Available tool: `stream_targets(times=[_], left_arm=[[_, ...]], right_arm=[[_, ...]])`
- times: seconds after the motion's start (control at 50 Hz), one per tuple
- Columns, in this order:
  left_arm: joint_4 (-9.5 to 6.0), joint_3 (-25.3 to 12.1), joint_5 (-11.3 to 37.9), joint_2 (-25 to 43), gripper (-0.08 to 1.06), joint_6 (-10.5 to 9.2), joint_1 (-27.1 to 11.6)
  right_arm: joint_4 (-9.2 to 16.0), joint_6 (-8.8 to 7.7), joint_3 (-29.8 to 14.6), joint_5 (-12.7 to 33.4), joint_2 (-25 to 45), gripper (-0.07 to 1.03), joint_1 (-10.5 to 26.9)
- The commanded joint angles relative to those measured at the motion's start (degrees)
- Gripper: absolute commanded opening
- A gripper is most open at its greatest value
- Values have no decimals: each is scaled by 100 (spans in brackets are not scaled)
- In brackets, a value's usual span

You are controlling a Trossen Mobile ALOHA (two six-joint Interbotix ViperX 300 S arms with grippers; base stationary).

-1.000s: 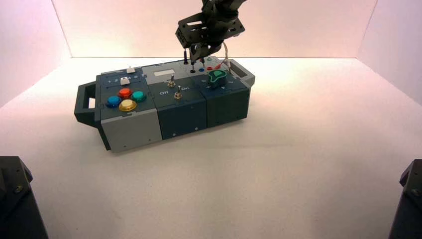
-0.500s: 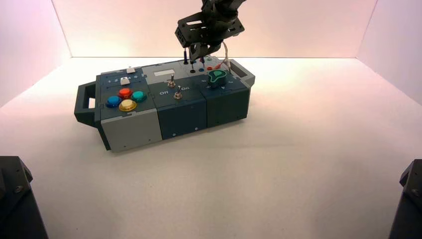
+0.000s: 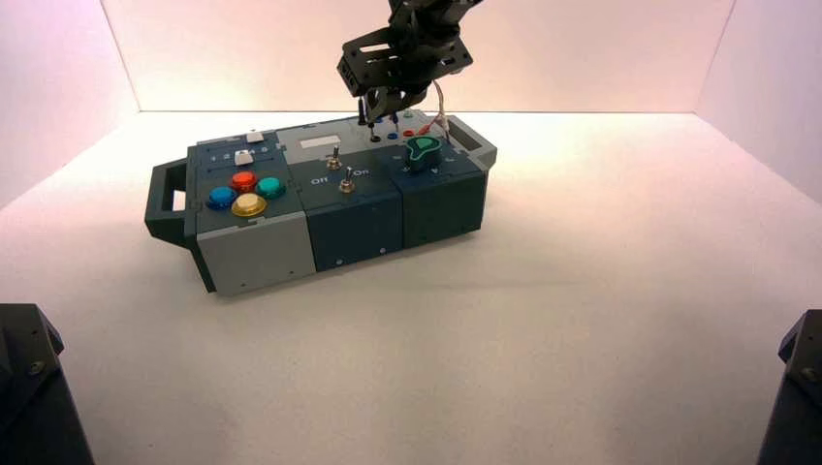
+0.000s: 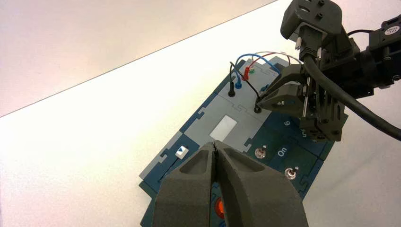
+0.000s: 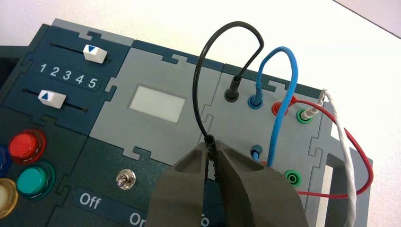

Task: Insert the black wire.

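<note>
The black wire [image 5: 195, 85] arcs over the grey socket panel at the back of the box [image 3: 252, 254]. One of its plugs [image 5: 231, 93] stands in a black socket in the far row. My right gripper [image 5: 211, 156] is shut on the other plug [image 5: 210, 141], holding it upright. In the left wrist view that plug's tip [image 4: 257, 109] sits at a black socket in the near row, under the right gripper [image 4: 259, 100]; I cannot tell how deep it is. In the high view the right gripper [image 3: 376, 108] hangs over the box's back edge. My left gripper [image 4: 215, 144] is shut and holds nothing, well back from the panel.
A blue lead [image 5: 283, 94], a red lead [image 5: 359, 161] and a white lead [image 5: 343, 142] crowd the sockets beside the black one. A green knob [image 3: 423, 148] lies to the right. Two toggle switches [image 3: 339, 172], sliders [image 5: 94, 53] and coloured buttons [image 3: 244, 191] lie further left.
The right gripper, still shut on the black plug, has barely moved over the socket panel. Nothing else has moved.
</note>
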Motion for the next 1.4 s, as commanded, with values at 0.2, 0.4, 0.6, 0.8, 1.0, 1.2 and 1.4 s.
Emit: stream_targets(times=[0.2, 0.4, 0.6, 0.8, 1.0, 1.2, 1.4], left_arm=[[9, -70, -53, -35, -3, -9, 18], [9, -70, -53, -44, -3, -9, 18], [9, -62, -53, -35, -3, -9, 18], [9, -62, -53, -35, -3, 0, 18], [9, -62, -53, -44, -3, 0, 18], [9, -62, -53, -44, -3, 0, 18], [0, -62, -53, -35, -3, 0, 18]], right_arm=[[-44, -35, -44, -35, -105, -2, -26], [-44, -35, -44, -35, -193, -2, -26], [-44, -44, -44, -35, -246, -2, -62], [-44, -35, -53, -35, -264, -2, -62], [-44, -44, -53, -35, -299, -2, -62], [-44, -35, -62, -53, -299, -2, -62], [-44, -35, -35, -149, -229, -2, -62]])
